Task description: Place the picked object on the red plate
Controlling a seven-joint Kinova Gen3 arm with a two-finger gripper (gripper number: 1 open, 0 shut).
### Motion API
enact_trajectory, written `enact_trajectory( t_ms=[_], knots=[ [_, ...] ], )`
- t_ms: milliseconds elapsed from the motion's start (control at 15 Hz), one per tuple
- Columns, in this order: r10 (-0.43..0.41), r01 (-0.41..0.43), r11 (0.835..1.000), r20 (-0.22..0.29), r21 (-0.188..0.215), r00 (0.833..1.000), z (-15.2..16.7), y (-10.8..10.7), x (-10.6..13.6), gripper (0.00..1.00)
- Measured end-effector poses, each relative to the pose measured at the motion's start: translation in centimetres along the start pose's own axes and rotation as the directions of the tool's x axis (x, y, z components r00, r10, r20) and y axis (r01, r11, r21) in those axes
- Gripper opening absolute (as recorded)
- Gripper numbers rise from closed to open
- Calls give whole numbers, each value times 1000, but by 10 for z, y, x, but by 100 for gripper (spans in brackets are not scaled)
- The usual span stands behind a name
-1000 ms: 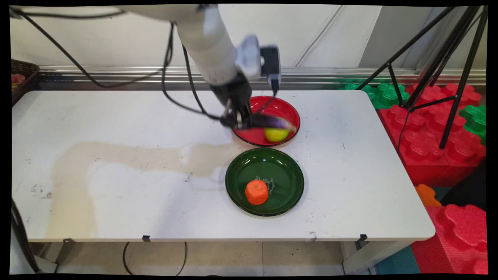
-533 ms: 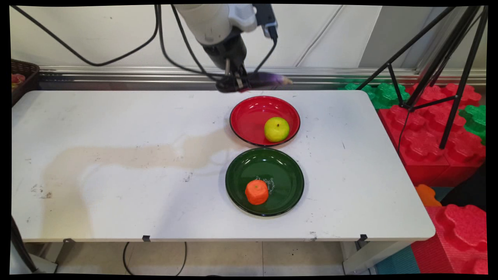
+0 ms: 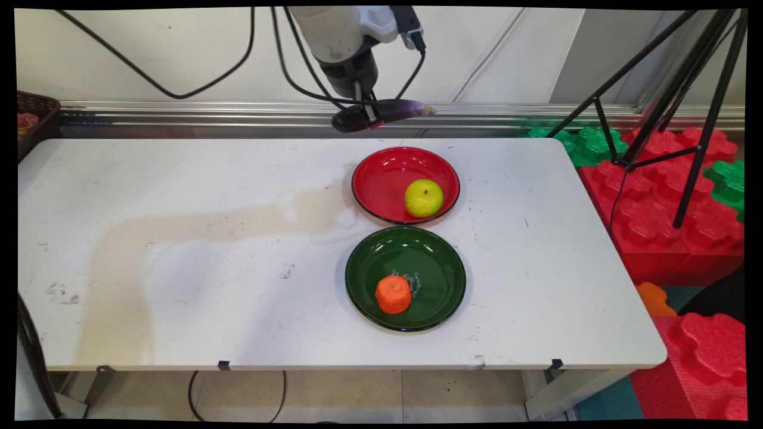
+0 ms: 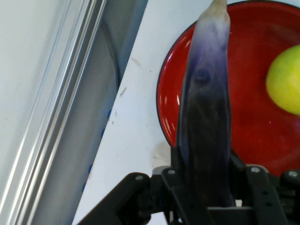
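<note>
A brown basket [image 3: 33, 116] sits off the table's [image 3: 179, 286] left end, with something red inside that I can't make out. Up near the top, above the table's far edge, the gripper [image 3: 365, 114] hangs with its two fingers pinching one eggplant [image 3: 381, 113] near its dark, fat end. The eggplant lies almost level, long axis running left to right, pale tip pointing right and tilted slightly up. From the hand camera, the eggplant [image 4: 206, 126] stretches away from the gripper [image 4: 206, 187] with its pale tip over the red plate's [image 4: 243, 61] rim. Below and a little to the right are two plates: one red plate [image 3: 381, 185] with a single yellow-green fruit [image 3: 424, 198] on its right side, and just in front of it one green plate [image 3: 435, 268] holding one orange fruit [image 3: 393, 294] near its front left. Past the table's right end stands a black tripod [image 3: 673, 89] over stacked red and green foam blocks [image 3: 656, 208].
</note>
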Motion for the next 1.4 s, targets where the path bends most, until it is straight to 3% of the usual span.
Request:
enact_trajectory(
  t_ms=[867, 1400],
  knots=[
    [-96, 102, 993, 90, -67, 991, 129, -20, 8, 0],
    [-112, 124, 986, 111, -111, 988, 170, -18, 4, 0]
  ],
)
